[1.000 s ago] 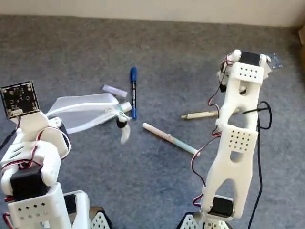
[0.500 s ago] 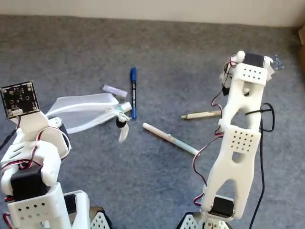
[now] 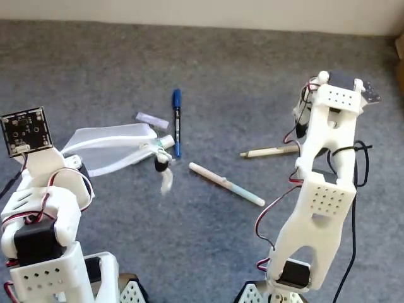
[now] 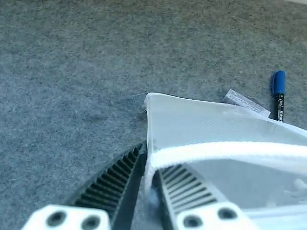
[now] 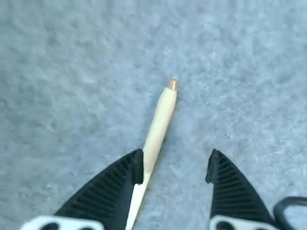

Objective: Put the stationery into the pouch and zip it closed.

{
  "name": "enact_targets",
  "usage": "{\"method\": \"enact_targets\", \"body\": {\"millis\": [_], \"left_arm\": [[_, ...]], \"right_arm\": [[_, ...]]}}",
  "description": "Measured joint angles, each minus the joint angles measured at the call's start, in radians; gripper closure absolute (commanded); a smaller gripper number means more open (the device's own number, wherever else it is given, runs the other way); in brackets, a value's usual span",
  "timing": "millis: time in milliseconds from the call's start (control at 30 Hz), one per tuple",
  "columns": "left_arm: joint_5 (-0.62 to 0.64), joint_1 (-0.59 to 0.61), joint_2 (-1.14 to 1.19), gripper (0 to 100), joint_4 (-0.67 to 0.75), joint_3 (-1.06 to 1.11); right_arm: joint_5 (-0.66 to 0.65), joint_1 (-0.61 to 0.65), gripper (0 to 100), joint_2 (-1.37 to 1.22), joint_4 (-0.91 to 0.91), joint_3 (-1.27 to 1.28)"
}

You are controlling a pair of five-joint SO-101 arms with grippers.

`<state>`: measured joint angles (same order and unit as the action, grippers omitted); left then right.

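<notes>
So the white mesh pouch (image 3: 113,148) is held up at its near end above the grey carpet (image 3: 252,63), left of centre in the overhead shot, and nothing has made it inside yet as far as the frames show. The left gripper (image 4: 149,160) has its two black ribbed jaws pressed together on the pouch's (image 4: 216,129) thick white edge at the corner nearest the left arm, so it's pinching the fabric. A blue pen (image 3: 177,123) sits just past the pouch's other end, pointing up-and-down in the overhead frame, and a small pale packet (image 3: 152,119) is right beside it, touching the top edge of the pouch or very nearly. The left wrist camera catches both the blue pen (image 4: 278,96) and the small pale packet (image 4: 244,101) beyond the mesh. There's a dangly tag (image 3: 163,172) hanging off the pouch's mouth end. A white pen (image 3: 226,184) lies on a diagonal around the middle of the frame, apart from everything else. Over at centre right, a cream pen (image 3: 268,152) runs out from under the right arm. The right gripper (image 5: 176,158) is spread wide just above the carpet, and the cream pen (image 5: 160,120) sits against the inner side of one finger, not clamped.
</notes>
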<state>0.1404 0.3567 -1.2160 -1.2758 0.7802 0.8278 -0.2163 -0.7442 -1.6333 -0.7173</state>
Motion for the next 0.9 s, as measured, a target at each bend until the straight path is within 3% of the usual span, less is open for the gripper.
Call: {"method": "enact_targets", "body": {"millis": [500, 800, 900], "left_arm": [[0.0, 0.0, 0.0, 100, 0.0, 0.0], [0.0, 0.0, 0.0, 100, 0.0, 0.0], [0.0, 0.0, 0.0, 100, 0.0, 0.0]], "right_arm": [[0.0, 0.002, 79.3, -0.241, 0.006, -0.193], [0.0, -0.003, 99.1, -0.245, 0.003, -0.203], [0.0, -0.005, 99.4, -0.249, 0.005, -0.236]]}}
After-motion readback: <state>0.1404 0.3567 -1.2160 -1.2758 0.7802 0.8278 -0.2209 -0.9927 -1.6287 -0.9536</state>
